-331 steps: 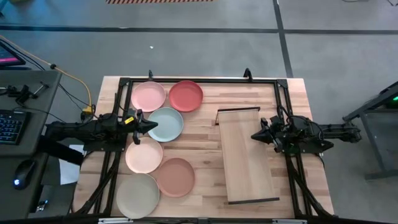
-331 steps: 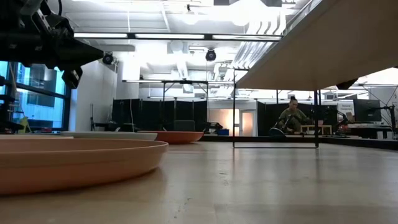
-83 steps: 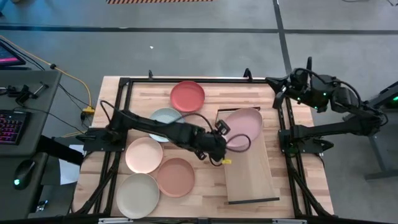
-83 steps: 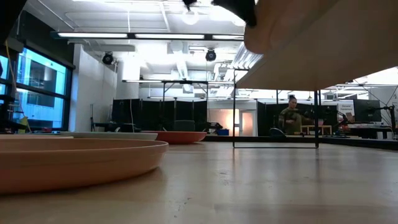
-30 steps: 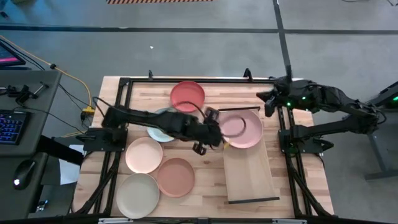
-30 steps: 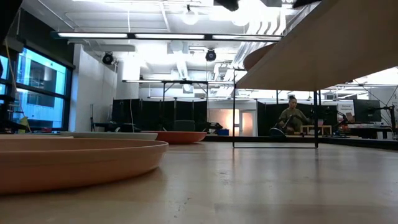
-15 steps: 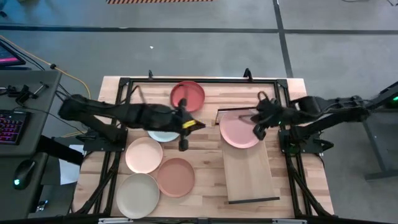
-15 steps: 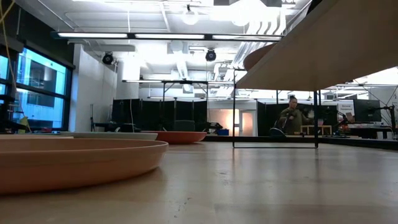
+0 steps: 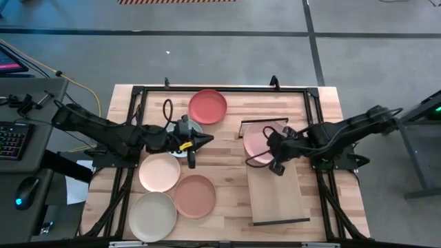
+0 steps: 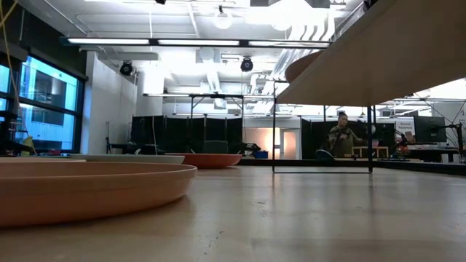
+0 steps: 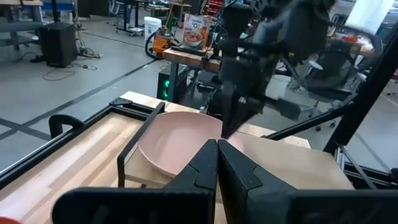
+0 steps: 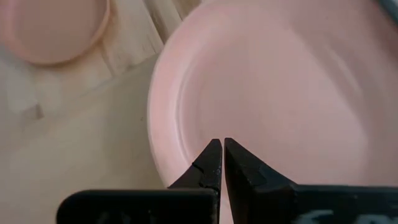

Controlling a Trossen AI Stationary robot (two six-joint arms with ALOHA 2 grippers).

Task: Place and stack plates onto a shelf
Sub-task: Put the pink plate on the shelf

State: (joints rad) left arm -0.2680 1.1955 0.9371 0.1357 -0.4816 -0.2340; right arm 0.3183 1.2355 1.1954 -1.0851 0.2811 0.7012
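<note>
The shelf, a long light-wood board, lay on the right half of the table. The pink plate, round, shallow and matte, sat on its far end. My right gripper hung over that plate, fingers closed and apparently empty. My left gripper, also closed, hovered between the plates and shelf.

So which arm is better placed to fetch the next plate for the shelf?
Left. Its hand is over the table's left half beside the blue-grey plate, near the peach plate and red plate. The right hand is over the pink plate on the shelf, farther from them.
</note>
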